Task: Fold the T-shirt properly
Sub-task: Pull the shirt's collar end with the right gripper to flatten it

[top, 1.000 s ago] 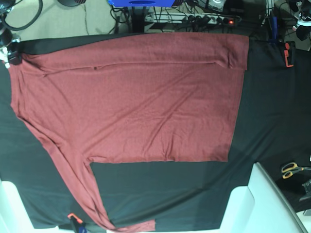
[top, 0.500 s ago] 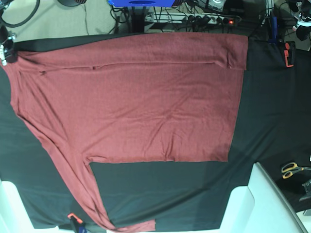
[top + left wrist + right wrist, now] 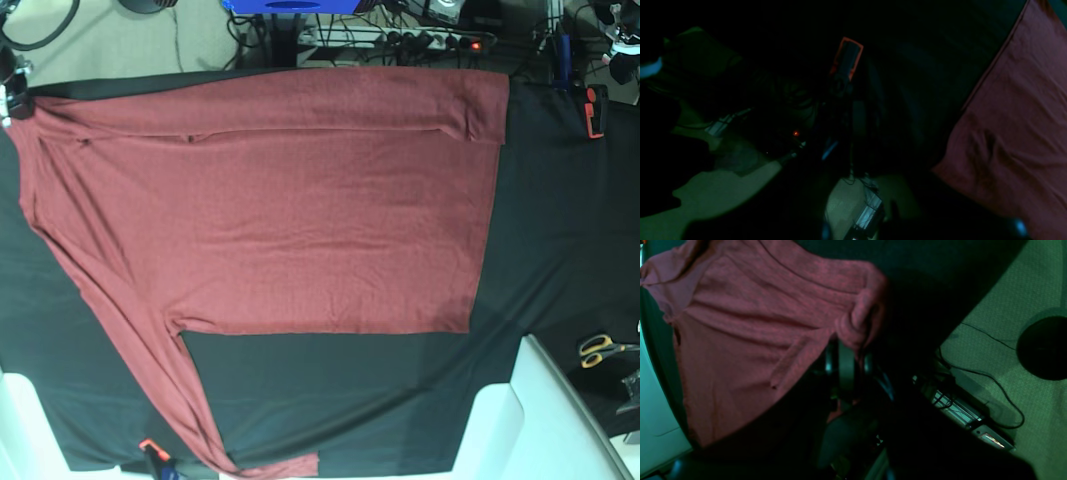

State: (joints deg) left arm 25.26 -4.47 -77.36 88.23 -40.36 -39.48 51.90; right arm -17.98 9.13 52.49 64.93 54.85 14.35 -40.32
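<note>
Change: far-left corner of the T-shirt [image 3: 290, 200] drawn further toward the far-left corner of the black tablecloth [image 3: 560, 250] than a second ago; left side pulled straighter; diagonal creases across the middle flattened out.
T-shirt: brick-red, spread flat over most of the tablecloth, far edge along the cloth's far edge, right edge straight and well short of the cloth's right edge.
Fold: narrow band doubled over along the far edge, ending in a small bunch near the far-right corner of the shirt.
Sleeve: long sleeve [image 3: 170, 390] running diagonally from the left side down to the near edge of the cloth, cuff lying at that edge.
Right gripper: at the far-left corner of the cloth [image 3: 12, 85], jaws together, clamped on a bunched corner of the shirt [image 3: 857, 326]; fabric gathered in folds just above the fingers [image 3: 846, 370] in the wrist view.
Left gripper: partly visible at the far-right corner of the base view; jaws together, nothing seen held; its wrist view dark, showing the shirt's right edge [image 3: 1013, 133] and bare cloth beside it.
Clamps: orange clamp [image 3: 595, 110] on the far-right edge of the cloth; another orange clamp [image 3: 152, 450] at the near edge, just left of the sleeve.
Scissors: yellow-handled pair [image 3: 605, 349] near the right edge, well apart from the shirt.
Beyond far edge: power strip [image 3: 420, 40] and cables on the floor.
</note>
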